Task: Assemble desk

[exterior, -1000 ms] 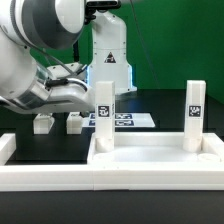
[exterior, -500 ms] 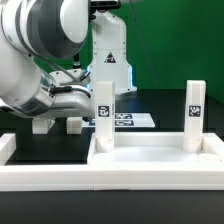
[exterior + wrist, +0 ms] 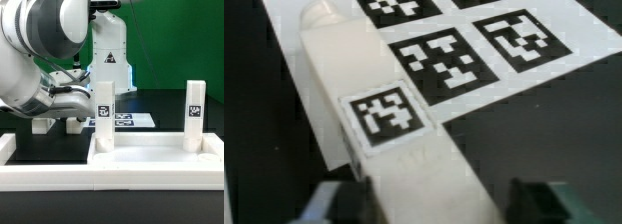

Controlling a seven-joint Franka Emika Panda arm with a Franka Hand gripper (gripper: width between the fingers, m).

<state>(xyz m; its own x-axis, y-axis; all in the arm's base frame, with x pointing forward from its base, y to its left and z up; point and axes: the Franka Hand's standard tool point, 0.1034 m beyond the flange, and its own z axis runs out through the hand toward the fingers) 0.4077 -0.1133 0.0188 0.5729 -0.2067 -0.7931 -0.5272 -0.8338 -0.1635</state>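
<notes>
**Gripper** (image 3: 434, 203): jaws apart, one finger (image 3: 324, 200) on each side of a leg (image 3: 103, 108). A dark gap shows between the leg and the other finger (image 3: 555, 196), so there is no clamp.

**Leg:** upright at the tabletop's (image 3: 150, 150) far corner, on the exterior view's left, with its tag facing the camera.

**Second leg** (image 3: 195, 112): upright at the far corner on the exterior view's right, well apart from the first.

**Two loose legs** (image 3: 42, 125) (image 3: 75, 124): lying on the black table (image 3: 170, 112), behind the tabletop and under the arm.

**Marker board** (image 3: 491, 45): flat on the table beyond the straddled leg.

**Wall** (image 3: 50, 178): long and white, running along the tabletop's near edge.
</notes>
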